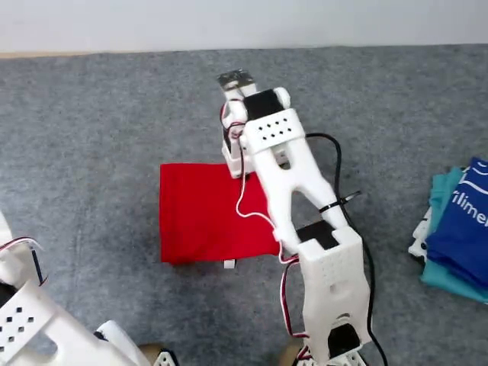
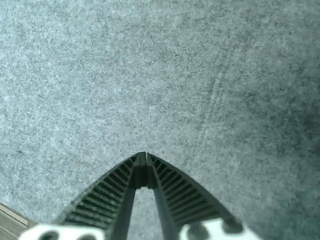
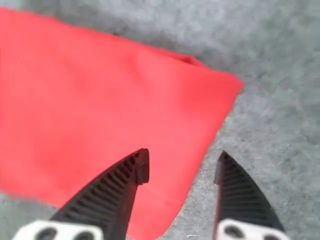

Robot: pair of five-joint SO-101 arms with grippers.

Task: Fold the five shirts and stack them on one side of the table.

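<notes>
- My right claw (image 3: 183,161) hangs spread above the red shirt (image 1: 198,217), which lies mid-tabletop (image 1: 91,130).
- My left claw (image 2: 146,159) is pressed together, empty, by the near left corner.
- Other shirts (image 1: 457,229) lie stacked at the right edge.

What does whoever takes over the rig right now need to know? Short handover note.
Left arm: jaws shut, empty, above bare grey table cover.
Right arm: jaws open, empty, straddling an edge of the red shirt.
Done: red shirt lies folded mid-table; a stack with a blue shirt on top sits at the table's side.
Left: probably grasp the red shirt and add it to the stack. The stack's count can't be told, so check against five.
</notes>
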